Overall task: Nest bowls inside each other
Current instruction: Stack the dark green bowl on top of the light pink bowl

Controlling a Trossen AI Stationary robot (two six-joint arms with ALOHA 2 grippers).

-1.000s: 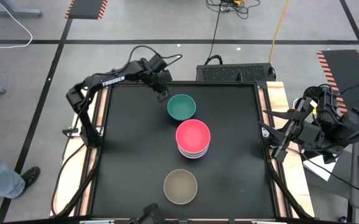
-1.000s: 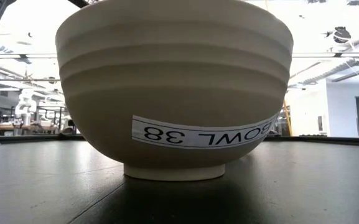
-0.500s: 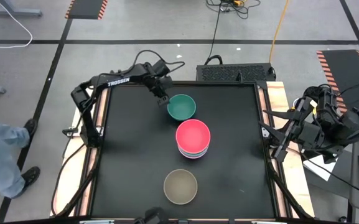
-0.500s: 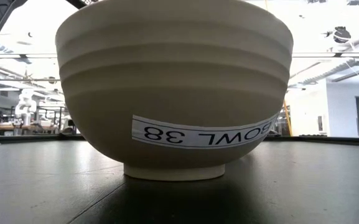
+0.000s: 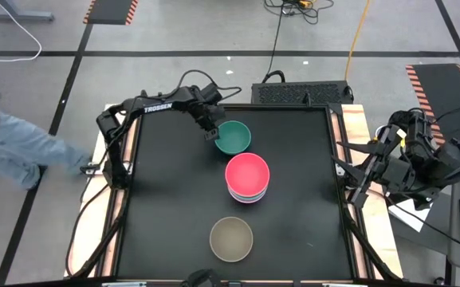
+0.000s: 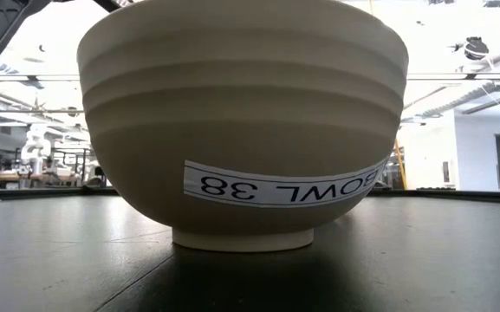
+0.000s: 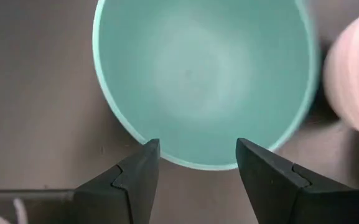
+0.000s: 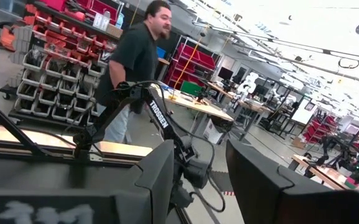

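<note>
A teal bowl [image 5: 233,137] stands on its base on the black table's far half. My left gripper [image 5: 211,128] hovers open at the bowl's left rim. In the left wrist view its two fingers frame the rim of the teal bowl [image 7: 204,74], and my left gripper [image 7: 195,158] shows no contact with it. A stack of nested bowls with a red-pink one on top [image 5: 247,176] stands at the table's middle. An olive-grey bowl [image 5: 231,238] stands near the near edge and fills the low view [image 6: 241,121]. My right gripper [image 8: 201,171] is open, parked off the table's right edge.
The stack [image 7: 353,81] stands just beside the teal bowl on its near-right side. The table's left and right parts [image 5: 166,199] are bare black mat. A person walks on the floor left of the table [image 5: 14,147]; another person [image 8: 135,62] stands in the room beyond.
My left gripper has moved a little toward the teal bowl, rightward and toward the near edge, as the arm stretched out. The bowls have stayed where they were. The person on the floor at left has walked farther along.
</note>
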